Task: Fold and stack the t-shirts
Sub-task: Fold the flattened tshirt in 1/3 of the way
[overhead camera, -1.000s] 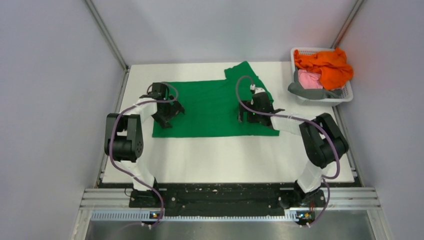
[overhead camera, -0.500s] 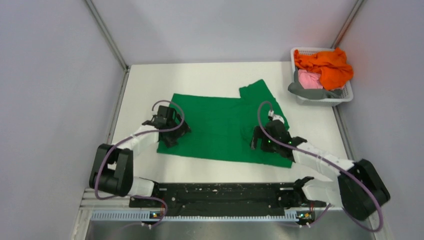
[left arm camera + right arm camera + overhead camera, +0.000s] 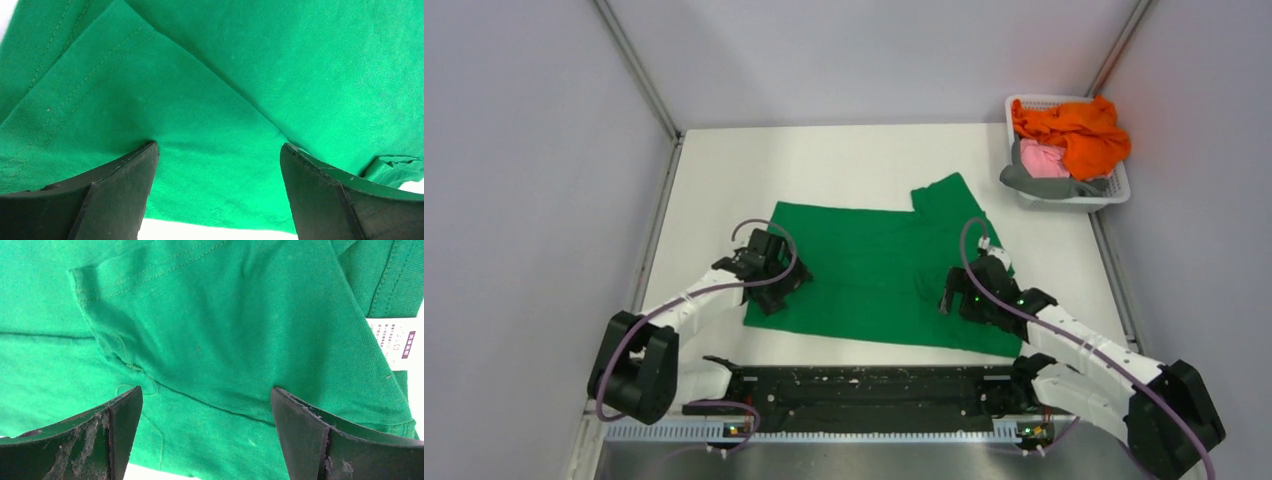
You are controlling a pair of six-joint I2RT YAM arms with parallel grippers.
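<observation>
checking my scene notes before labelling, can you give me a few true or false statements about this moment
1. The green t-shirt lies spread on the table. True.
2. The basket is empty. False: it holds orange cloth, pink cloth and grey cloth.
3. The left gripper and right gripper are both open over the green t-shirt. True.
4. The basket stands at the table's far left corner. False: far right corner.

The green t-shirt (image 3: 874,270) has slid across the table (image 3: 844,160) from the far middle toward the near edge, turning slightly clockwise. The left gripper (image 3: 769,288) and right gripper (image 3: 966,298) came back with it (jaws spread wide) — elbows now folded low.
</observation>
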